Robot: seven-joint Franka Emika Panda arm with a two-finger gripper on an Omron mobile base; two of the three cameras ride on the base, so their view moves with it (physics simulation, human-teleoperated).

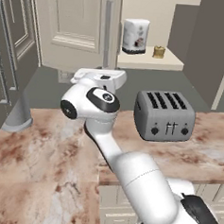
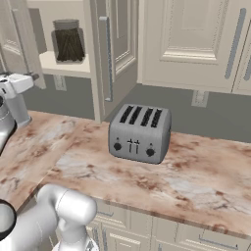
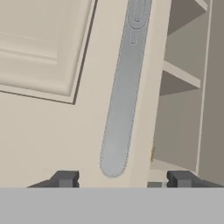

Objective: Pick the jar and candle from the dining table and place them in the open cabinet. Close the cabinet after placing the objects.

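The jar [image 1: 135, 36] and candle [image 1: 159, 52] stand side by side on the shelf [image 1: 150, 62] in the cabinet [image 1: 75, 26], behind the toaster [image 1: 164, 115]. The toaster sits on the counter [image 1: 43, 170]. The end effector [image 3: 122, 179] faces the door's handle [image 3: 124, 96].

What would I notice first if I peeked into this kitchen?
Probably the grey toaster sitting in the middle of the marbled dining table. Next, the open cream cabinet with the jar and tiny yellow candle on its shelf. The pincer faces the door's long handle.

Honestly can't read any text, labels or numbers anywhere here, not even on the toaster [image 2: 139, 133] front.
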